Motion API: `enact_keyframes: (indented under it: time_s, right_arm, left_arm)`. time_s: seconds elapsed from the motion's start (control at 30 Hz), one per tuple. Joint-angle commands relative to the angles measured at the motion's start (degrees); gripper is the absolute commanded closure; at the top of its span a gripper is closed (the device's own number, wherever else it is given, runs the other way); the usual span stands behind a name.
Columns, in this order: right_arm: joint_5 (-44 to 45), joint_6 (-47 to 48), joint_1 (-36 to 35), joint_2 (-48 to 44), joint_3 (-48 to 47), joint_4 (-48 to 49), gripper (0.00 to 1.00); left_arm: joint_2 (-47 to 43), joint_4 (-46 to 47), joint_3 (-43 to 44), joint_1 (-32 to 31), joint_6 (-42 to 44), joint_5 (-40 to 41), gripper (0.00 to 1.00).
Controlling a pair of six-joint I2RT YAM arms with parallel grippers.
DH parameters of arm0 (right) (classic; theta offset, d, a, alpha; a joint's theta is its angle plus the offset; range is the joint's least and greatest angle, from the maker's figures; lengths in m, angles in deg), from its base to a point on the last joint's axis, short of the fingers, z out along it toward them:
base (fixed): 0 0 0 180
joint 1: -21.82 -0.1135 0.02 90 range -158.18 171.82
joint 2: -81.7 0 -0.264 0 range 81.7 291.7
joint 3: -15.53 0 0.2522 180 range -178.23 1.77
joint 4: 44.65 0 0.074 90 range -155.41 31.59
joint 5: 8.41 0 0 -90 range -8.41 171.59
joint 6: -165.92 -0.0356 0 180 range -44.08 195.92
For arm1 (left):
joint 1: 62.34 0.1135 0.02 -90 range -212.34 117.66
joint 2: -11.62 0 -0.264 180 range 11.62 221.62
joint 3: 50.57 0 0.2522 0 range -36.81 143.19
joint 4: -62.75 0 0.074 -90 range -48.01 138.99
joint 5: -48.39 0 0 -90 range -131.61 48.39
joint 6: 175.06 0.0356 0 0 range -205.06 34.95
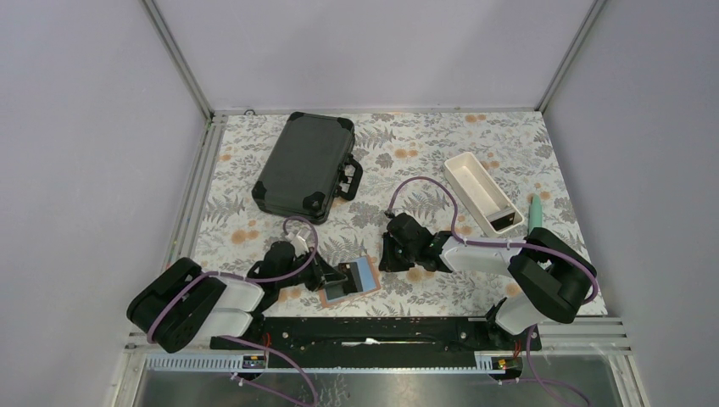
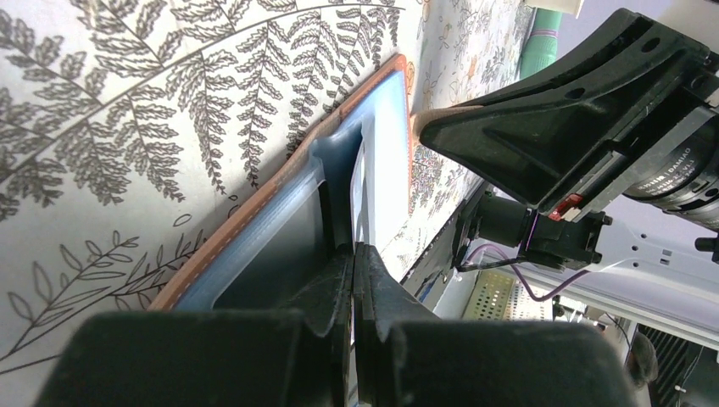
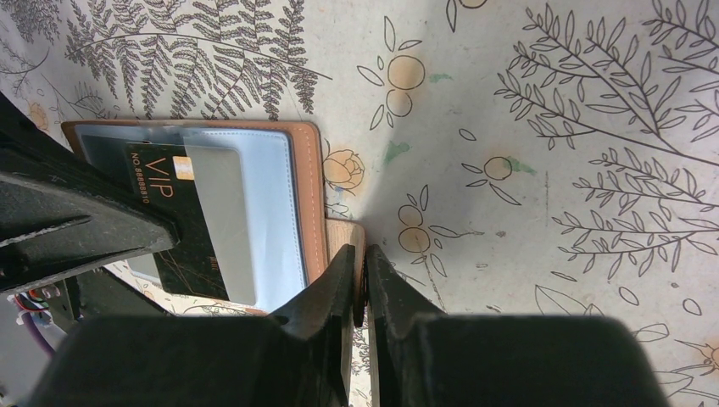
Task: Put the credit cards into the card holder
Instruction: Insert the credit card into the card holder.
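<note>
At the near edge of the table [image 1: 246,222], with its fern-and-flower cloth, the left arm folds low at its base and runs its forearm rightward, wrist level. The left gripper [image 1: 329,276] is fully closed, its tips pressed together [image 2: 353,251] at the inner pocket of the small tan leather-like folding card holder [image 1: 353,281]. They pinch a thin edge, though of what cannot be told. The card holder lies open and flat just ahead of the bases, between the two grippers, with its pale blue inside up. A black credit card [image 3: 161,182] with gold VIP lettering sits partly inside its clear pocket. The right arm bends sharply at its elbow on the right and stretches its white forearm leftward, wrist tipped down. The right gripper [image 3: 363,259] is nearly closed, clamping the card holder's tan strap [image 3: 346,234]. Farther back on the right lies a long white rectangular tray [image 1: 480,188] with a teal-green stick-like object [image 1: 536,214] beside it. At the far left lies a large black hard case [image 1: 303,166].
</note>
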Motion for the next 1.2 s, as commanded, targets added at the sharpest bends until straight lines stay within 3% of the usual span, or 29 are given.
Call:
enact_keyframes:
  time_s: [0.0,0.23,0.67,0.83,1.07,1.17]
  right_arm:
    - [1.11,-0.38,-0.5,-0.71,-1.42,-0.9,0.97]
    - [1.63,-0.51,-0.5,-1.21,-1.08,-1.08,0.97]
    - [2.17,-0.52,-0.5,-2.38,-0.2,-1.15,0.98]
    - [2.41,-0.35,-0.54,-2.52,-0.19,-1.44,0.98]
    - [2.59,-0.03,-0.51,-2.99,0.07,-1.61,0.98]
    - [2.89,0.23,-0.54,-3.06,-0.08,-1.6,0.98]
  left_arm:
    - [3.36,3.59,-2.26,-1.01,-0.64,1.28,1.0]
    - [4.08,0.05,0.68,-1.26,0.23,0.48,0.91]
    - [-6.37,-22.33,4.95,-2.38,6.01,6.73,0.7]
    - [-6.57,-26.02,7.12,-5.11,6.34,8.91,0.63]
    - [-6.06,-35.06,12.38,-9.85,6.61,13.83,0.62]
    - [-5.93,-39.56,15.15,-11.34,6.56,15.61,0.54]
